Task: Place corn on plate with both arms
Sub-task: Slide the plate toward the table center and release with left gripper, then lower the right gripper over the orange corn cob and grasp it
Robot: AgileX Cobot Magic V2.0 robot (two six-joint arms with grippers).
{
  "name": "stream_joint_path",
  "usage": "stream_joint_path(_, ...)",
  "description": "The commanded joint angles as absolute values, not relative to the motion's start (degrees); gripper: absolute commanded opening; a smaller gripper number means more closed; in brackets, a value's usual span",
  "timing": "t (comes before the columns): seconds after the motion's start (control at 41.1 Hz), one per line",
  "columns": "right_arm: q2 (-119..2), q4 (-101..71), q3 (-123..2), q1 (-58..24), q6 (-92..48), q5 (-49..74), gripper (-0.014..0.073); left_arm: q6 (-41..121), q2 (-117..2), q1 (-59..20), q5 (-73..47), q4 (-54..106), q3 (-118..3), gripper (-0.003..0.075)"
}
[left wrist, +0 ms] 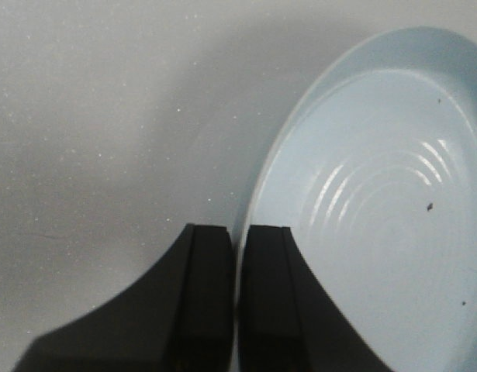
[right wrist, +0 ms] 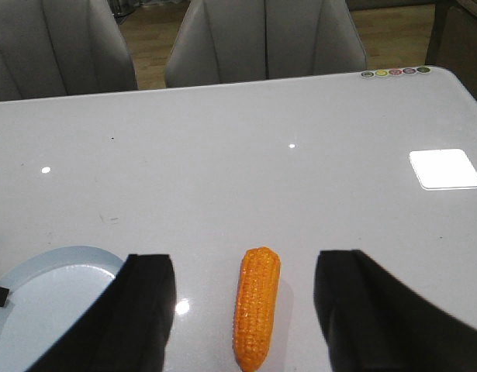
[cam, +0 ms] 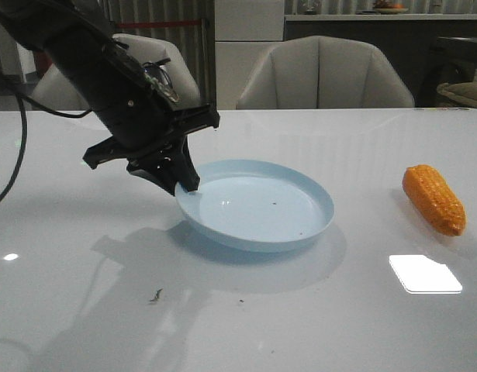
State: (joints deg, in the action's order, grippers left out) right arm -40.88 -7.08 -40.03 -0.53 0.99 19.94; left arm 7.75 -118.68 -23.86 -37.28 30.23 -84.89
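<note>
The corn (cam: 434, 199), an orange tapered cob, lies on its side on the white table (cam: 83, 310), well apart from the pale blue plate (cam: 257, 205) and to the robot's right of it; in the right wrist view it sits between the spread jaws of the right gripper (right wrist: 246, 310), which is released and holds nothing. The left gripper (cam: 184, 182) is clenched on the plate's near-left rim, and that edge appears slightly raised off the table, though the front view is too shallow to be sure. Risks from here, as judgement: the thin rim could slip from the narrow pinch and drop or skate the plate; the glossy, rounded cob could roll or squirt out if the right jaws close off-centre; and a tilted plate could let the delivered cob roll off the far rim.
</note>
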Motion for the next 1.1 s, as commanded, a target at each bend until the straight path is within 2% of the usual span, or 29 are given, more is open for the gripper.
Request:
stream_joint_path(0.0, -40.80, -7.30, -41.77, -0.47, 0.56, 15.39, 0.0503, 7.50, -116.51, -24.25, -36.15, 31.99, -86.88, 0.0181)
stream_joint_path(0.122, -40.80, -7.30, -41.77, -0.47, 0.56, 15.44, 0.0503, 7.50, -117.17, -24.25, -36.25, 31.99, -86.88, 0.0314)
stream_joint_path(0.219, -40.80, -7.30, -41.77, -0.47, 0.56, 15.44, 0.0503, 7.50, -117.17, -24.25, -35.78, 32.10, -86.88, 0.0366)
stream_joint_path(0.584, -40.80, -7.36, -41.77, -0.47, 0.56, 15.64, 0.0503, 13.38, -114.89, -20.11, -48.85, 24.88, -99.89, 0.0365)
stream_joint_path(0.901, -44.29, -7.40, -41.85, -0.47, 0.50, 19.81, 0.0503, 15.08, -102.26, -15.06, -41.93, 16.35, -102.01, 0.0365)
stream_joint_path(1.071, -52.53, -6.85, -44.15, -0.47, 0.34, 19.53, 0.0503, 15.20, -90.55, -11.36, -34.71, 15.01, -93.54, 0.0365)
